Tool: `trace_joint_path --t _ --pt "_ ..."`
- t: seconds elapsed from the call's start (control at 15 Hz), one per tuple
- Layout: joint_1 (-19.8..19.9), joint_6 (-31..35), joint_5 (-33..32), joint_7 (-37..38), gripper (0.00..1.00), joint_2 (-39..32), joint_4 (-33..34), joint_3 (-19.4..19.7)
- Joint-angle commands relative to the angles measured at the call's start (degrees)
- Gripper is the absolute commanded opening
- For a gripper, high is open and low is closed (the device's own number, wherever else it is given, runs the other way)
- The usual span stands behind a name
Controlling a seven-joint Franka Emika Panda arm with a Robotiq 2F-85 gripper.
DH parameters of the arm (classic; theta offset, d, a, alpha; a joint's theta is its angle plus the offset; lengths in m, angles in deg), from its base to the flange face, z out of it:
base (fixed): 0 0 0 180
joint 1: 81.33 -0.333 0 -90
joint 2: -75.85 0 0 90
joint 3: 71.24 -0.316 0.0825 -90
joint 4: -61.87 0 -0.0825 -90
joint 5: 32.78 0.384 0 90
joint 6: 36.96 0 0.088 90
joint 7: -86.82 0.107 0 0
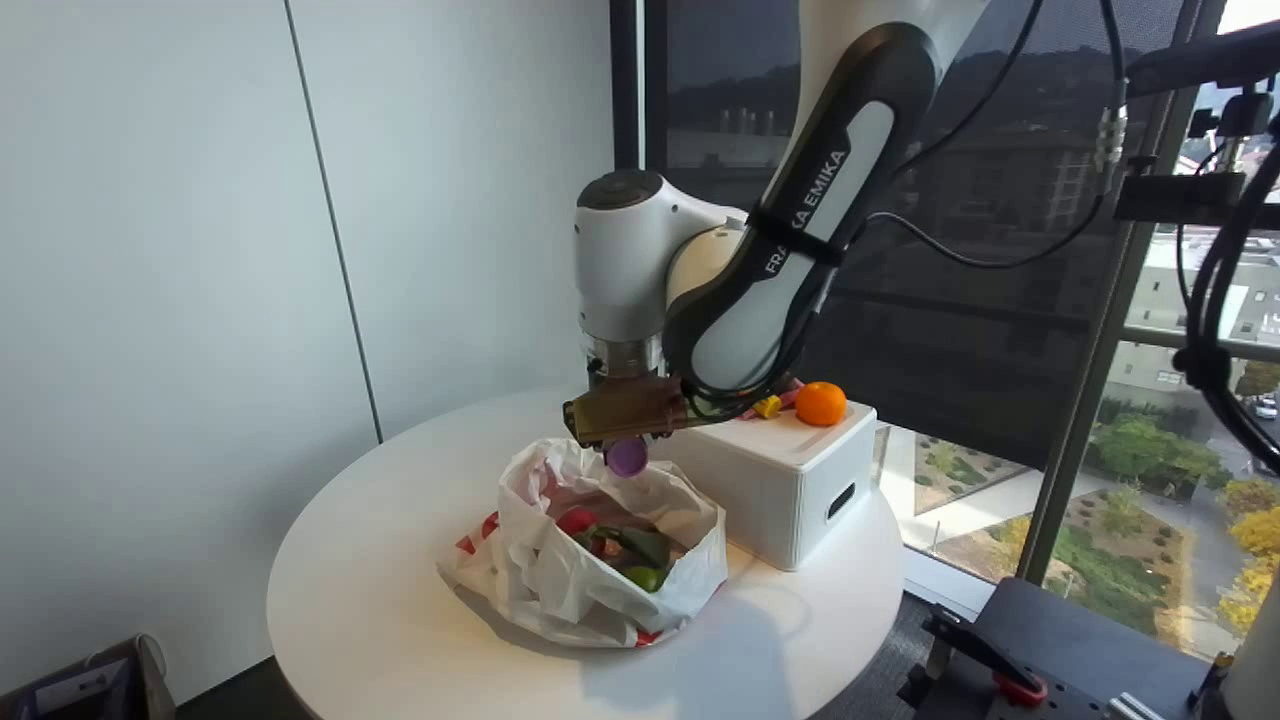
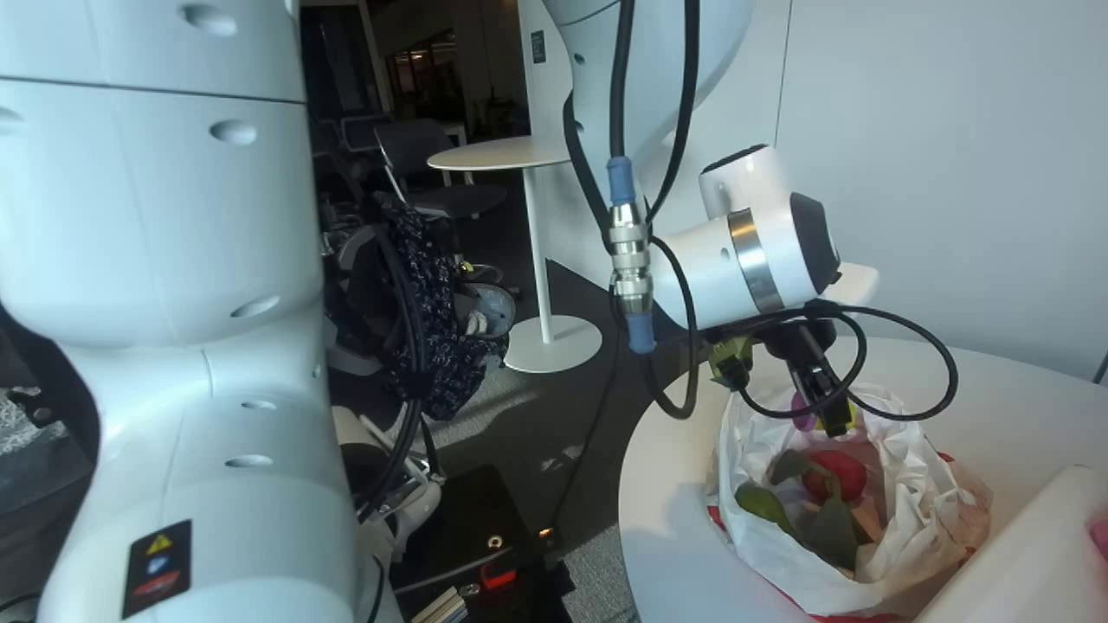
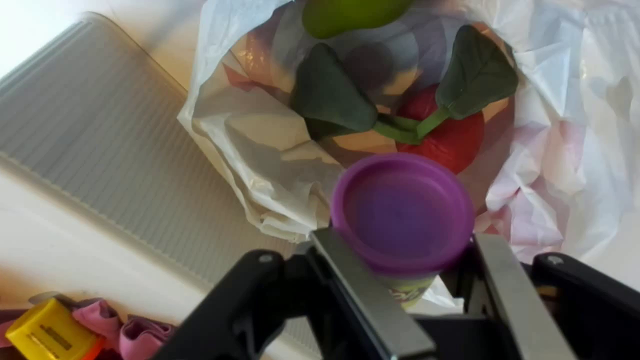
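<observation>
My gripper is shut on a small tub with a purple lid and a yellow label; the lid faces the wrist camera. The tub also shows in both exterior views. The gripper holds it above the mouth of an open white plastic bag, near the bag's rim. Inside the bag lie a red fruit with dark green leaves and a green fruit, partly cut off in the wrist view. The bag stands on a round white table.
A white box stands on the table beside the bag. On it are an orange, a yellow block-like thing and pink cloth-like things. A cable loop hangs by the wrist. A window borders the table.
</observation>
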Motion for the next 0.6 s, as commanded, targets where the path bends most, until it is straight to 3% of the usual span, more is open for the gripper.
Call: trace_joint_path --t 0.0,0.33,0.4,0.47,0.53 --pt "0.23 2.02 -0.57 -8.93 0.19 -10.42 7.33 -1.45" --pt "0.97 -0.31 -0.55 -17.19 0.19 -20.71 15.52 -1.56" --pt "1.58 -0.27 0.35 -18.54 0.69 -21.53 16.24 -2.10" --pt "2.21 0.02 1.10 -19.75 0.70 -21.89 16.60 -2.67" --pt "3.44 0.85 2.12 -21.63 0.77 -21.17 15.90 -3.61"
